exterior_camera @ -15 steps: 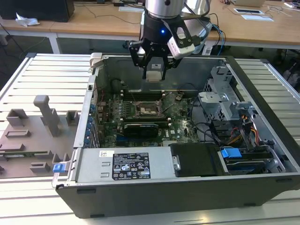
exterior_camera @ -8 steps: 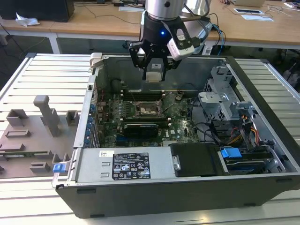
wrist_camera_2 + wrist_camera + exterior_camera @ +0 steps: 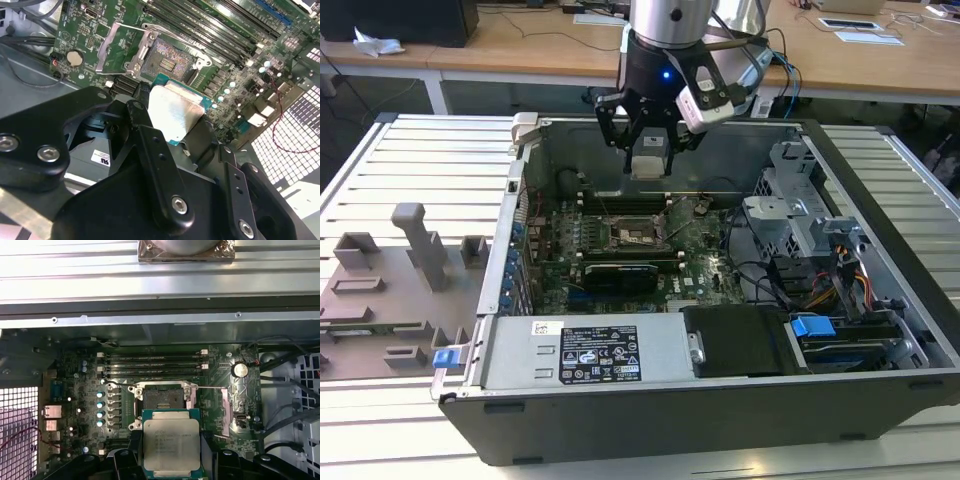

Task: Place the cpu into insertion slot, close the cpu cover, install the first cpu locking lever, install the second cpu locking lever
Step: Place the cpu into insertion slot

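Over green motherboard (image 3: 75, 385), dull-silver square cpu (image 3: 171, 442) between black fingers (image 3: 155, 160)

Claw (image 3: 650, 160) above the motherboard (image 3: 710, 262) inside the open computer case (image 3: 720, 412).

The cpu (image 3: 171, 445), a flat square chip with a dull silver top and green edging, was held above the board, clear of the socket and not seated. The insertion slot (image 3: 162, 399), square and dark-rimmed, stood empty with its contact field exposed. The cpu cover (image 3: 104, 50), a grey metal frame with a square window, lay swung open beside the slot.
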`<state>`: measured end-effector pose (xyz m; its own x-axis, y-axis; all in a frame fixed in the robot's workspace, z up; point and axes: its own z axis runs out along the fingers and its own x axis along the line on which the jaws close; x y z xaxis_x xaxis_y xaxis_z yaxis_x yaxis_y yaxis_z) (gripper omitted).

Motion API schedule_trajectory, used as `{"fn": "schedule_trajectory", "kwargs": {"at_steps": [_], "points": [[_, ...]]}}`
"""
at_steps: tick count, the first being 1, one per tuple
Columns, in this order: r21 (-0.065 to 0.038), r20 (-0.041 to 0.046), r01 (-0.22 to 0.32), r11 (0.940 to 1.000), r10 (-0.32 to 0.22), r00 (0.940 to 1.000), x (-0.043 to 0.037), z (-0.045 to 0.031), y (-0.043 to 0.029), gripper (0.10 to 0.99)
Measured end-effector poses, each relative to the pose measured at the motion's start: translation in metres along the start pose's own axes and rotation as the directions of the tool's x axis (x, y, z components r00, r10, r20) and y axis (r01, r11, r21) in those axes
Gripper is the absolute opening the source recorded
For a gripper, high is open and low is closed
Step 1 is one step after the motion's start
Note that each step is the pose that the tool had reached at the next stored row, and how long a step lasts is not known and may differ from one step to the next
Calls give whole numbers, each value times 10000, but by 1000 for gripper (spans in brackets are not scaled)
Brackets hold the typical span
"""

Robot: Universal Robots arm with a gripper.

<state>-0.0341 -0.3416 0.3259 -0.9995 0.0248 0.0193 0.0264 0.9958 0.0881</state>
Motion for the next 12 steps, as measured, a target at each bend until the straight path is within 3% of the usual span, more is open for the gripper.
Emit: {"fn": "schedule_trajectory", "kwargs": {"at_steps": [12], "points": [[-1, 0, 0, 10000, 0, 10000, -2, 120, -10, 545]]}}
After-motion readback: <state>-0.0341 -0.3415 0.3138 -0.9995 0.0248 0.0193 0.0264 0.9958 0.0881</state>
